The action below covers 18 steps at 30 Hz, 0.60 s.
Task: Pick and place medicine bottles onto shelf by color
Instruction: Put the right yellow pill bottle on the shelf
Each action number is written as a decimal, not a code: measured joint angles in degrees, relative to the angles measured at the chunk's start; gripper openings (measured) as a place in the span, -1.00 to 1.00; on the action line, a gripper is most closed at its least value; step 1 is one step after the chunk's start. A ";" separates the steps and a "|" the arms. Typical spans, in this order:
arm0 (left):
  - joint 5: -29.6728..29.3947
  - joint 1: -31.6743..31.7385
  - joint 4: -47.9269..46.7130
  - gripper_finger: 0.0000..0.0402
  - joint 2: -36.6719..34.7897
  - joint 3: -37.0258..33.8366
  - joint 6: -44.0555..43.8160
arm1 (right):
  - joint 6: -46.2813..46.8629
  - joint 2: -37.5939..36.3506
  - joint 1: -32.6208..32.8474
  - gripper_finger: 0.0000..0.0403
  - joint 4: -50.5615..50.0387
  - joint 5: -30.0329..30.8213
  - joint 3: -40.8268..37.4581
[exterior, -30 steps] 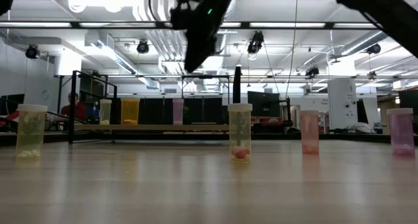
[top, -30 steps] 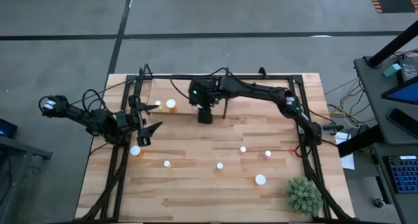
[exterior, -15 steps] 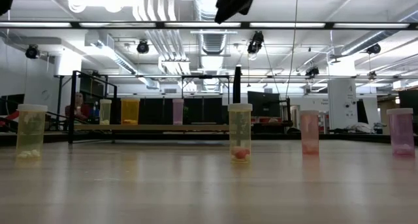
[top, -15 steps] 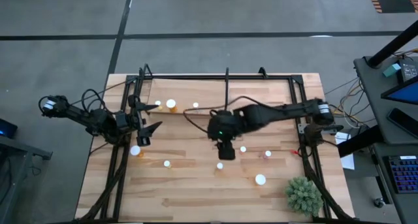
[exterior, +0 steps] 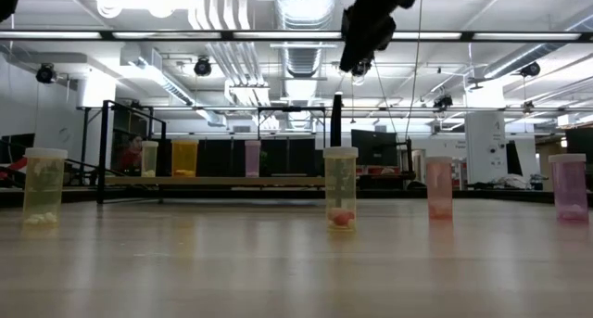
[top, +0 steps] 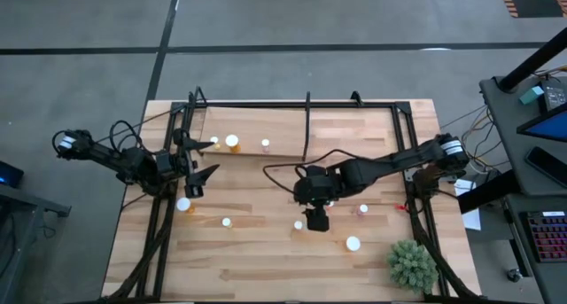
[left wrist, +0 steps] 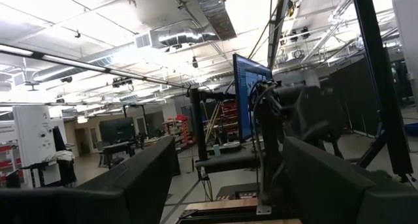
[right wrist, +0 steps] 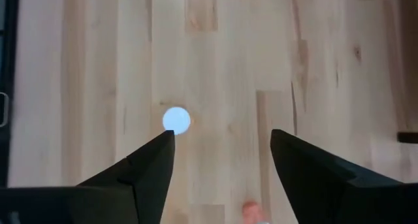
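Overhead, my right gripper point(right wrist: 222, 165) hangs partly open and empty above a small white-capped bottle point(right wrist: 176, 120) standing on the wooden tabletop point(right wrist: 313, 67), off-centre toward one finger point(right wrist: 147, 168). Risk, as I judge it: descending uncentred, that finger tips the bottle. Farther off, three bottles stand on the pale wood shelf point(top: 345, 131). No readable labels.

No legible text or labels

Bottles split between shelf and table.
You have three capped bottles point(top: 232, 142) upright on the far shelf point(top: 354, 127); six more point(top: 353, 244) stand scattered on the near table.
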 joint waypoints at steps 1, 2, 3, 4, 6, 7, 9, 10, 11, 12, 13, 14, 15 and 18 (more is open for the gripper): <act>0.00 0.00 0.02 0.33 -0.02 0.00 0.00 | -0.06 0.00 -0.03 0.24 0.35 0.00 -0.78; 0.00 0.00 0.02 0.33 0.00 0.00 0.00 | -0.23 0.00 0.06 0.25 0.91 0.03 -1.54; 0.00 0.00 0.02 0.33 0.00 0.00 0.00 | -0.68 0.00 0.14 0.26 1.95 0.09 -2.39; -0.01 0.00 0.00 0.33 -0.02 0.00 0.00 | -1.11 -0.02 0.26 0.26 3.39 0.07 -3.30; -0.02 0.00 0.00 0.33 -0.06 0.00 0.00 | -1.69 -0.02 0.93 0.26 6.74 0.03 -5.39; -0.01 0.00 0.00 0.33 -0.06 0.00 0.00 | -2.33 -0.02 1.38 0.25 8.87 0.04 -6.65; 0.00 -0.01 0.00 0.33 -0.07 0.00 0.00 | -3.97 -0.02 2.54 0.24 12.86 0.03 -8.86; 0.00 0.00 0.00 0.33 -0.06 0.00 0.00 | -4.54 -0.02 3.11 0.23 14.65 0.02 -9.83; -0.01 -0.02 0.00 0.33 -0.07 0.00 0.00 | -5.15 -0.02 3.60 0.23 16.58 0.05 -10.75; 0.00 0.00 0.00 0.33 -0.09 0.00 0.00 | -5.26 -0.02 4.03 0.22 18.46 0.22 -11.60; 0.00 0.00 0.00 0.33 -0.06 0.00 0.00 | -5.61 -0.02 4.46 0.23 20.31 0.56 -12.54; -0.02 -0.01 0.00 0.33 -0.06 0.00 0.00 | -5.93 0.13 4.85 0.23 21.98 1.31 -13.58; -0.02 -0.02 0.00 0.33 -0.06 0.00 0.00 | -6.23 0.43 5.11 0.23 23.67 1.86 -14.63; -0.02 -0.02 0.00 0.33 -0.06 0.00 0.00 | -6.44 1.10 5.42 0.22 27.74 1.99 -17.09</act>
